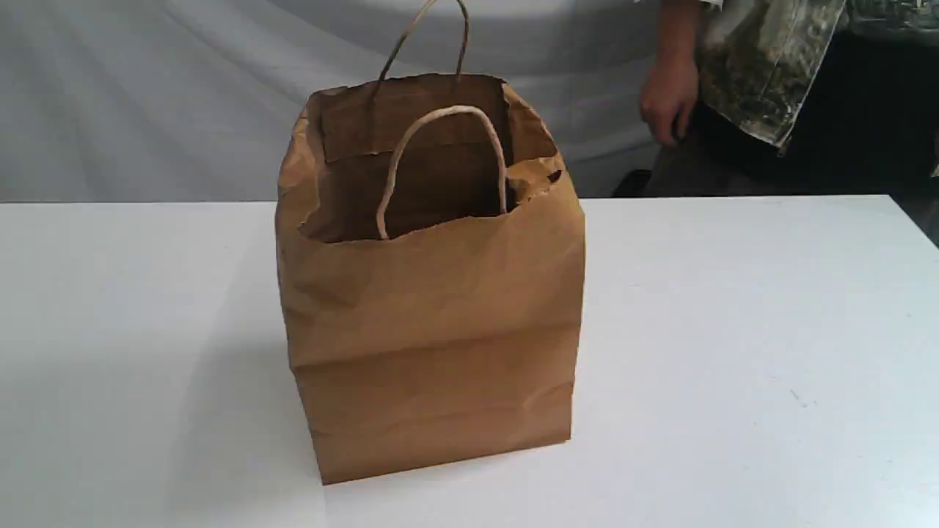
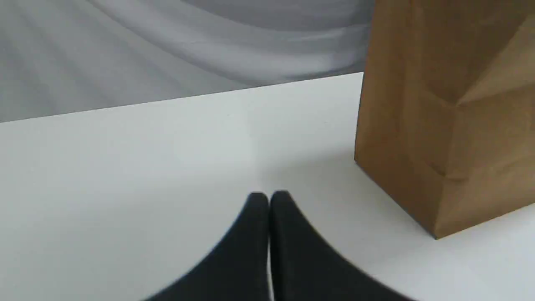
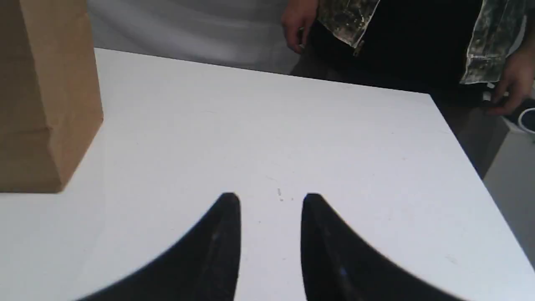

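A brown paper bag stands upright and open-topped in the middle of the white table, its two cord handles sticking up. Neither arm shows in the exterior view. In the left wrist view my left gripper hovers above bare table with its black fingers pressed together and nothing between them; the bag stands off to one side, apart from it. In the right wrist view my right gripper is open above bare table with nothing in it, and the bag is well clear of it.
A person in a camouflage jacket stands behind the table's far right corner, one hand hanging near the edge. Grey cloth backs the table. Beyond the table's right edge stands a white surface.
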